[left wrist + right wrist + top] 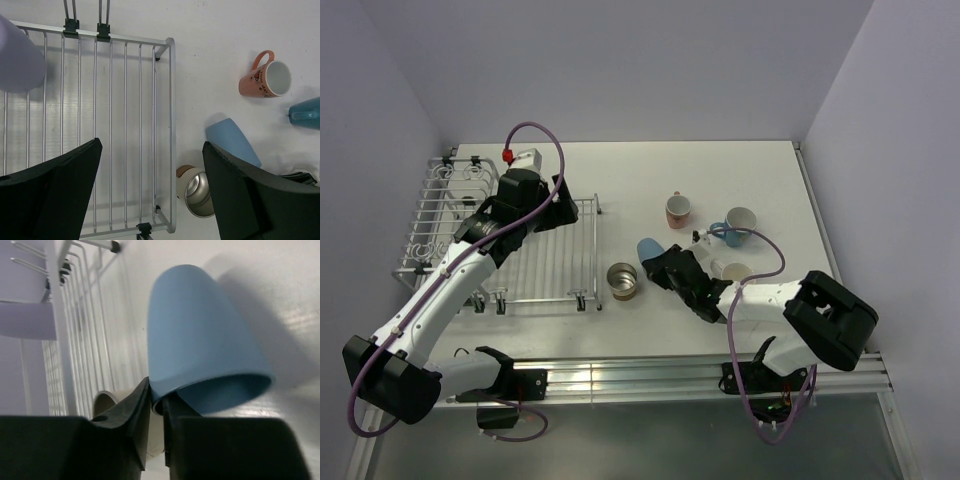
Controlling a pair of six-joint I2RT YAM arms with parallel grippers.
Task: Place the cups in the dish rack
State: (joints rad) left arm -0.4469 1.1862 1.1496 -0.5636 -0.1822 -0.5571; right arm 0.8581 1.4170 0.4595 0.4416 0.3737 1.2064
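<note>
My right gripper (pixel 159 402) is shut on the rim of the mid-blue cup (pixel 200 335), one finger inside and one outside; the cup is tipped on its side right of the dish rack (pixel 550 262). From above, the cup (pixel 648 247) lies just ahead of that gripper (pixel 667 266). The steel cup (pixel 623 281) stands by the rack's near right corner. The salmon-pink mug (pixel 678 210), light blue mug (pixel 739 222) and cream-white cup (pixel 735 272) stand on the table. My left gripper (pixel 150 195) is open and empty above the rack (pixel 171 100). The lavender cup (pixel 17 57) is in the rack.
The left arm (pixel 450 280) stretches across the rack. The table's right edge (pixel 820 230) meets the wall just beyond the mugs. The steel cup (pixel 197 192) sits close against the rack's right bar, and the mid-blue cup (pixel 232 142) lies just beyond it.
</note>
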